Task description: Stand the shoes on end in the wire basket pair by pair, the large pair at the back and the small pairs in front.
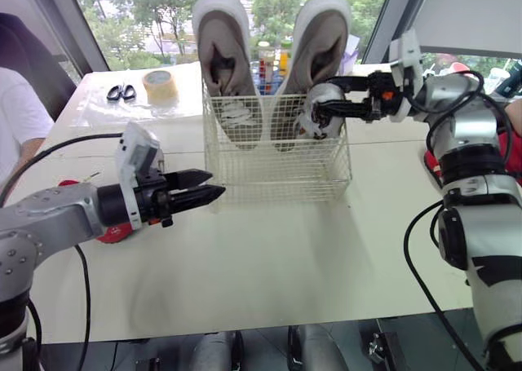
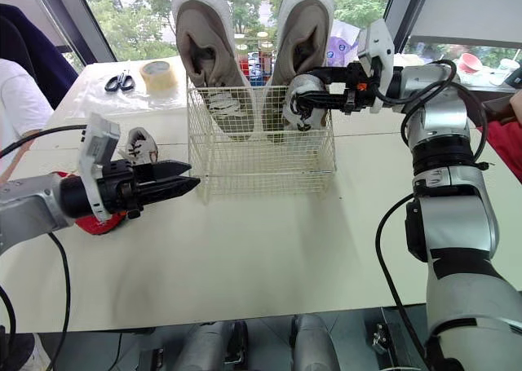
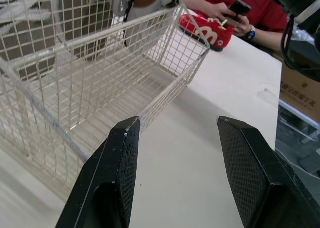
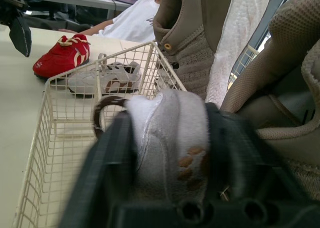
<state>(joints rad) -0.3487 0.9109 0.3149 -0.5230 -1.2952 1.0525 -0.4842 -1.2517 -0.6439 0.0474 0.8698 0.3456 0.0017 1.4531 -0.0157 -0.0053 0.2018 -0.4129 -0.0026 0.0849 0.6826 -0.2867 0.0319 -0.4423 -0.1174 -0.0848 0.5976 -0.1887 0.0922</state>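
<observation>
A white wire basket (image 1: 277, 174) stands mid-table with two large taupe shoes (image 1: 222, 53) (image 1: 322, 45) on end against its back wall. My right gripper (image 1: 320, 102) is opening around a small white shoe (image 1: 312, 118), held over the basket's right rear part, just in front of the right taupe shoe (image 4: 295, 87). My left gripper (image 1: 216, 184) is open and holds nothing, hovering by the basket's front left corner. On the table left of the basket lie a small white shoe (image 2: 140, 145) and a small red shoe (image 2: 98, 223).
A tape roll (image 1: 161, 84) and scissors (image 1: 121, 92) lie at the far left of the table. Another small red shoe (image 3: 207, 30) sits right of the basket, near a person in red holding a phone (image 3: 240, 7). A person in white (image 1: 16, 118) sits at the left.
</observation>
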